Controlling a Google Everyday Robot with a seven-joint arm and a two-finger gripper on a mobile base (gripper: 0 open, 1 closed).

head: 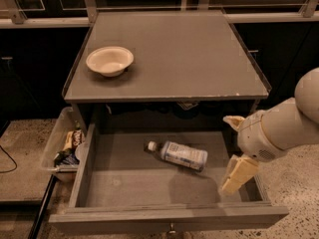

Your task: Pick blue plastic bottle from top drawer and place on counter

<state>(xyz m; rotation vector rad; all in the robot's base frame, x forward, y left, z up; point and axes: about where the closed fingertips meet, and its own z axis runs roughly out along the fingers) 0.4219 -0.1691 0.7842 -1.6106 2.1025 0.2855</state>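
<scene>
The blue plastic bottle (178, 155) lies on its side in the open top drawer (164, 218), white cap pointing left, near the drawer's back middle. My gripper (235, 148) hangs over the drawer's right side, to the right of the bottle and not touching it. Its cream fingers (239, 174) stand apart and hold nothing. The grey counter (199, 59) is the cabinet top above the drawer.
A white bowl (109, 60) sits on the counter's left part. A clear plastic bin (54, 146) of snack packets stands on the floor left of the drawer. My arm (289, 123) reaches in from the right. Speckled floor lies on both sides.
</scene>
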